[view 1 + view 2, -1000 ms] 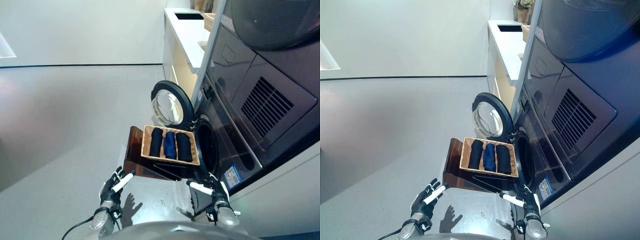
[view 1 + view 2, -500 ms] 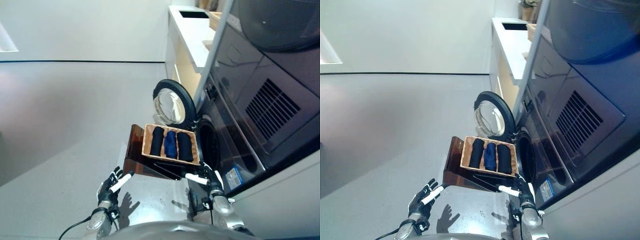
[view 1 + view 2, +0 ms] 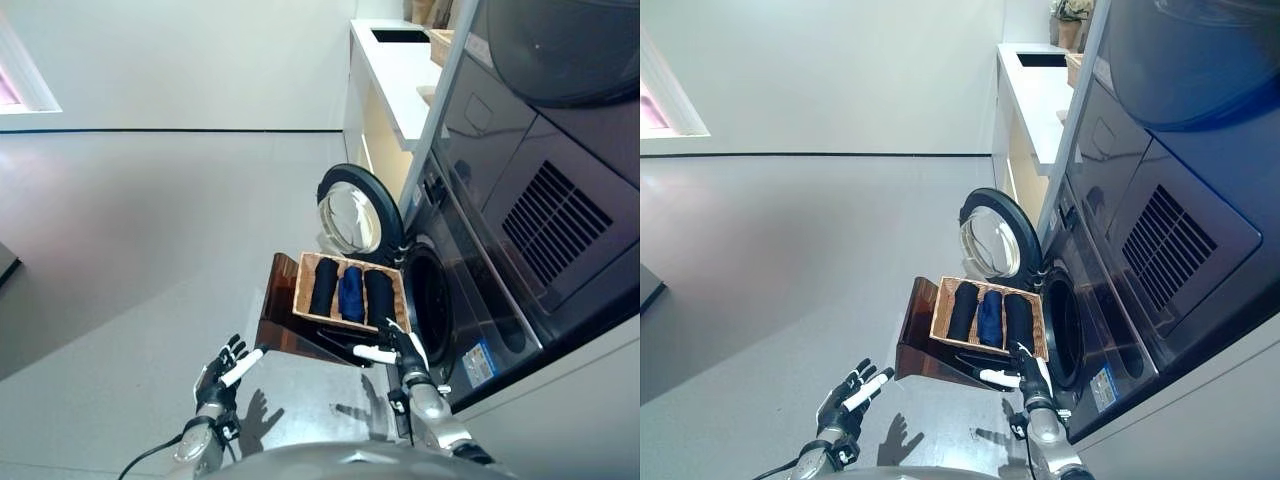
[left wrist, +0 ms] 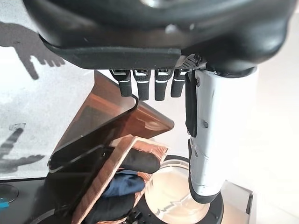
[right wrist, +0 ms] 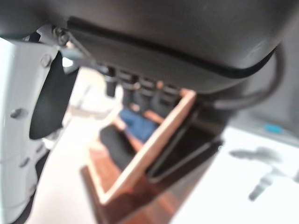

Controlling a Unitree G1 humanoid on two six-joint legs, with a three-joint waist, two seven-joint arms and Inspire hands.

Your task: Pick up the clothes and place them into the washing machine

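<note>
Three rolled clothes (image 3: 351, 294), two black and one blue, side by side in one wicker basket (image 3: 303, 292) at frame centre.
Basket on brown stand (image 3: 281, 318) beside open washing machine (image 3: 435, 305); grey floor (image 3: 150, 230). Right hand (image 3: 400, 349) by basket's edge, left hand (image 3: 222, 370) lower left, both with fingers straight, empty.

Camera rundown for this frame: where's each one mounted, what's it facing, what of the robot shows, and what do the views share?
Left eye view: on the head, looking down at the wicker basket of rolled clothes on a brown stand beside the open washing machine; left hand and right hand both show, open.
Right eye view: same head, same scene, slightly offset.
Left wrist view: on the left wrist, looking along its own hand at the stand, basket and round door.
Right wrist view: on the right wrist, close to the basket rim.
All four share the basket.
</note>
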